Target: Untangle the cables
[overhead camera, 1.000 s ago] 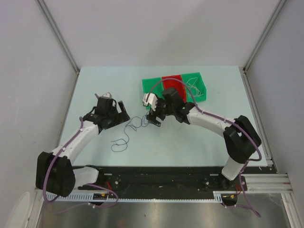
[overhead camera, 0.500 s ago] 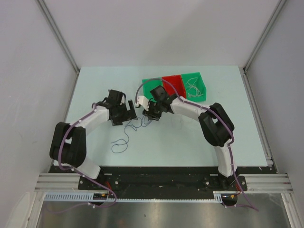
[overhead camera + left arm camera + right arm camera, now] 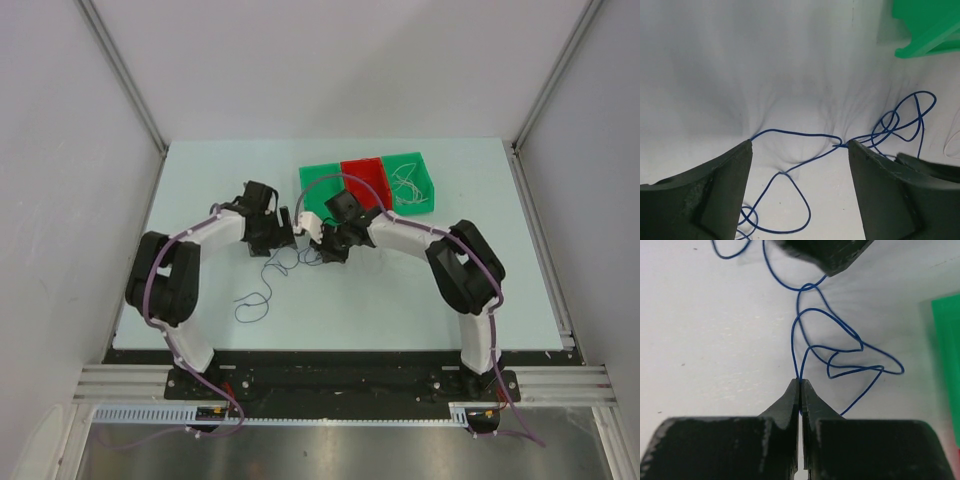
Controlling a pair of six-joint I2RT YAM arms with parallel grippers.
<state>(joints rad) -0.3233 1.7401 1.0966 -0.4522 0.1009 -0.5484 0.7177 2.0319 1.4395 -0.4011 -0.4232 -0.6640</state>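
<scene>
A thin dark blue cable lies in loose loops on the pale table, between the two arms and toward the front. My right gripper is shut on a strand of this cable, whose loops fan out beyond the tips. My left gripper stands open low over the table. A stretch of the blue cable runs across the gap from one fingertip to the other. In the top view the left gripper and right gripper are close together. Whitish wires lie in the right green bin.
Three small bins stand at the back: green, red, green. A green bin corner shows in the left wrist view. The left finger sits just beyond the cable loops in the right wrist view.
The right gripper has closed on the blue cable. The left arm has swung right, toward the right gripper, and its jaws have narrowed a little.
</scene>
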